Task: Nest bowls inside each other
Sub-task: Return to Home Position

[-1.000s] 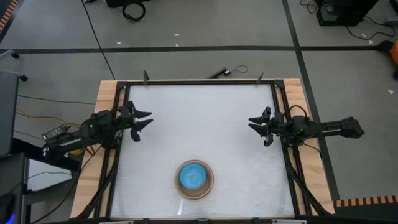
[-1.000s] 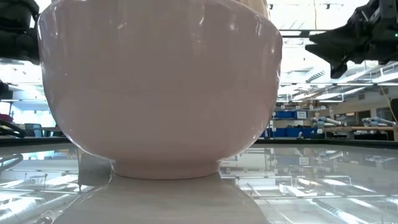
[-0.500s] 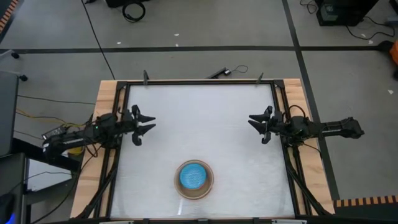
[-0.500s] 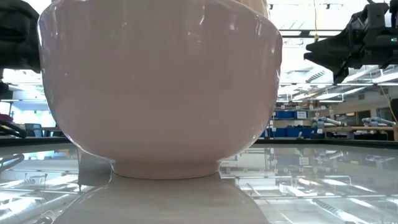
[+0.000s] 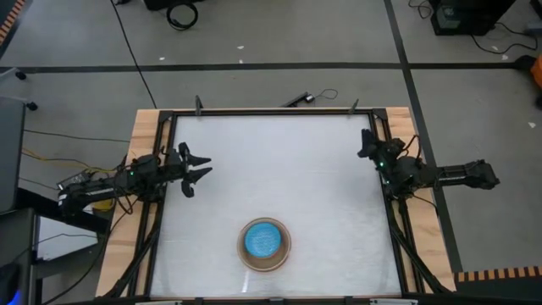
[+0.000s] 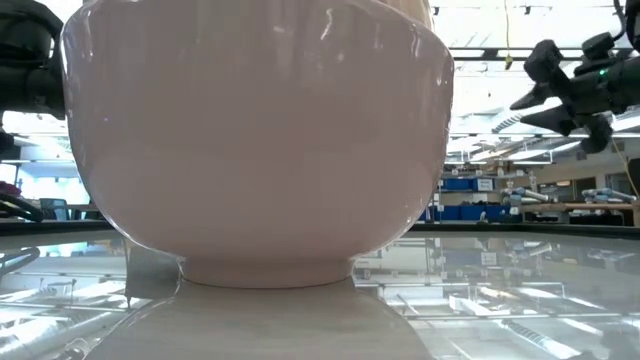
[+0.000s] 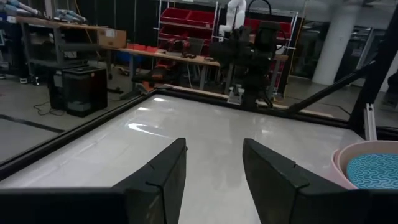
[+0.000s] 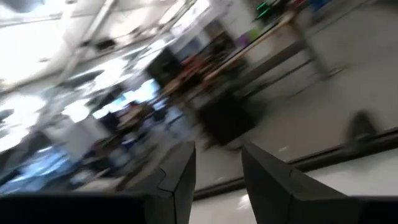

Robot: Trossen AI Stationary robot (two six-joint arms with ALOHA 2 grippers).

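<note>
The bowls stand nested in one stack [image 5: 264, 243] near the table's near edge, the small blue bowl [image 5: 263, 241] innermost. In the low view the pink outer bowl [image 6: 260, 140] fills the picture and rests on its foot ring [image 6: 266, 272]. The left wrist view shows the stack's rim and the blue bowl [image 7: 372, 169]. My left gripper [image 5: 200, 169] is open at the table's left side, pointing toward the middle [image 7: 213, 168]. My right gripper [image 5: 365, 142] is open at the right side, turned toward the far edge [image 6: 522, 92] [image 8: 217, 168]. Neither gripper has anything between its fingers.
A black frame [image 5: 271, 111] borders the white table top, with wooden strips [image 5: 140, 144] outside it. Open table surface lies between the two grippers and beyond the stack. Cables and a black box [image 5: 461, 17] lie on the floor beyond the table.
My right gripper has swung at the wrist from pointing toward the table's middle to pointing toward the far edge, rolling as it turned. The bowl stack has stayed where it was.
</note>
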